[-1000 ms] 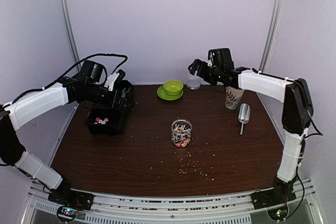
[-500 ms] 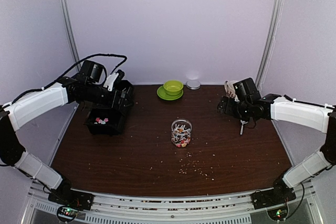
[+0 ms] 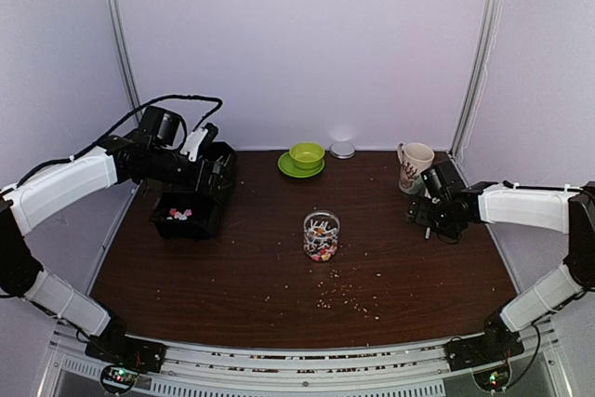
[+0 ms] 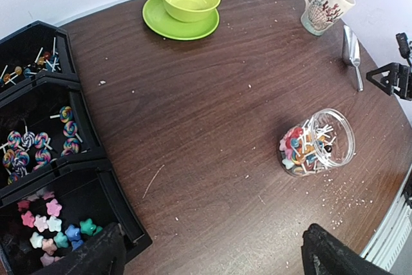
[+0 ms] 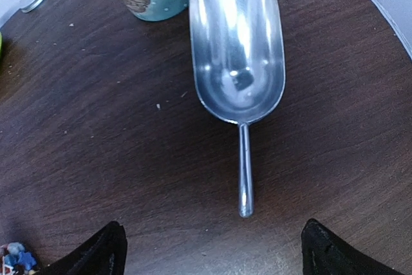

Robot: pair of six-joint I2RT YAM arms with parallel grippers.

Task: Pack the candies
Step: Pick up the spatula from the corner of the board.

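right gripper (image 5: 212,256), jaws wide, hangs over a metal scoop (image 5: 237,43) by the tabletop's (image 5: 96,127) right edge; left gripper (image 4: 215,259), also wide, over candies (image 4: 55,227) at the left edge.

Light soft, even, from overhead. Top view dimmish, lilac cast on walls (image 3: 297,44). Bright hotspot on back wall above silver lid (image 3: 343,149). Table (image 3: 232,267) dark, faint sheen, shadows short and soft. Top view coarse; crumbs barely resolved. Left wrist view sharp, bowed toward edges. Candies (image 4: 55,227) in black bin (image 4: 129,217) shaded, colours still readable. Glass jar (image 4: 317,143) carries small highlights. Right wrist view: scoop (image 5: 237,43) throws broad glare, with dark reflection in bowl, possibly camera.
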